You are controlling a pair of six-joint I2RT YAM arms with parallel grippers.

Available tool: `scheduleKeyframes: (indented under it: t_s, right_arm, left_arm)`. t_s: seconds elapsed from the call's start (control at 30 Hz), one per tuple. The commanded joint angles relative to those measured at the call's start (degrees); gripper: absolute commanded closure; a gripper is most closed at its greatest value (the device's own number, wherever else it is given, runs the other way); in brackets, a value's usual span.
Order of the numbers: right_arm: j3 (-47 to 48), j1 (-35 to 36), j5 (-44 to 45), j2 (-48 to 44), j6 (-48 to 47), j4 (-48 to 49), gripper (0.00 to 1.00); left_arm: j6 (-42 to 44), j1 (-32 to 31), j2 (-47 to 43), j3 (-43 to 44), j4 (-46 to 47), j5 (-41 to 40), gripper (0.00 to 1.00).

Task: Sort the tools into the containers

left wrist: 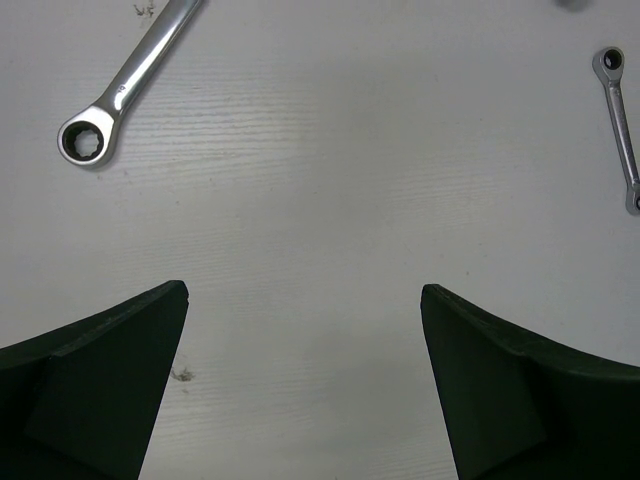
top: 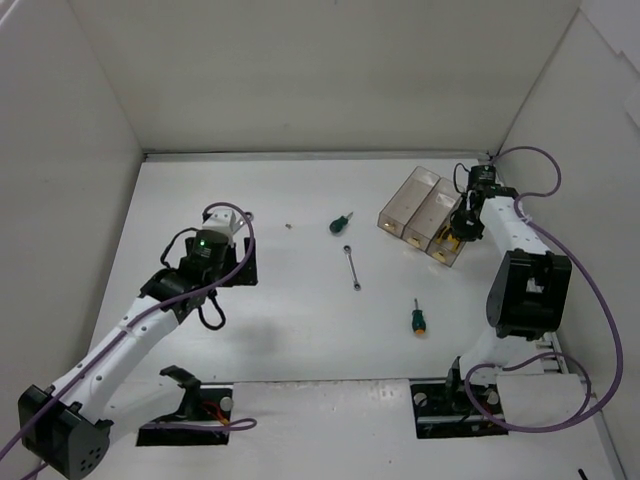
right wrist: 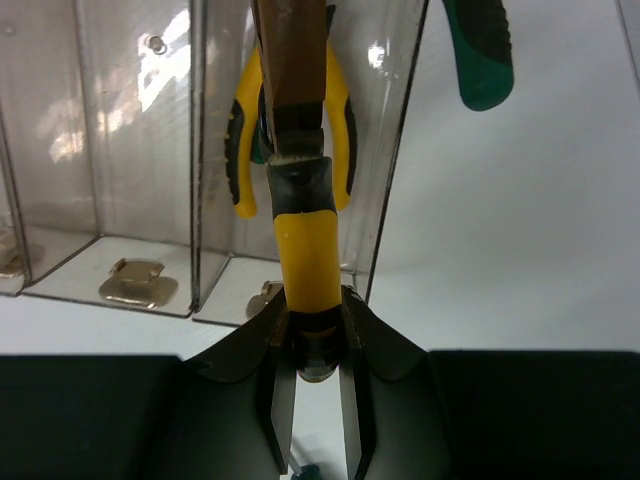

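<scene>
Left claw (left wrist: pixel 303 290) wide open, holding nothing, hovering over the bare worktop (top: pixel 300 330). In its wrist view, one wrench (left wrist: pixel 125 85) lies at upper left and a second wrench (left wrist: pixel 622 120) at the right edge, both flat and apart from the fingers. Centre of the top view: upper screwdriver (top: pixel 341 222) and, lower right of it, lower screwdriver (top: pixel 417 320), both loose on the worktop. Containers (top: pixel 410 195) sit upper right. Right claw (right wrist: pixel 312 345) is over them, closed tight on one handle of the yellow-handled pliers (right wrist: pixel 305 250), head pointing at the right-hand bin. Second yellow-handled pliers (right wrist: pixel 243 150) already inside that bin. Green handle (right wrist: pixel 485 60) upper right; can't tell if it's in a bin.
</scene>
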Motion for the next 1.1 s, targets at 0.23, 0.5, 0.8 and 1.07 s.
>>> scheduleKeyframes:
  t_s: [0.23,0.5,0.8,1.07]
  right_arm:
    - [0.84,-1.75,6.99,-0.17,2.55,1.85,1.00]
    - [1.90,-1.93,8.84,2.02,2.46,0.35,0.98]
    - [3.92,-1.93,7.62,4.31,2.64,0.35,0.86]
    - [3.92,-1.93,7.79,1.50,2.72,-0.17,0.58]
  left_arm:
    - [-0.71,0.37,-0.88,0.05,3.44,0.06,0.00]
    - [-0.98,0.37,-1.14,-0.04,3.44,-0.12,0.00]
    - [-1.06,0.37,-1.14,-0.21,3.53,0.06,0.00]
    - [-1.33,0.37,-0.88,-0.48,3.79,0.32,0.00]
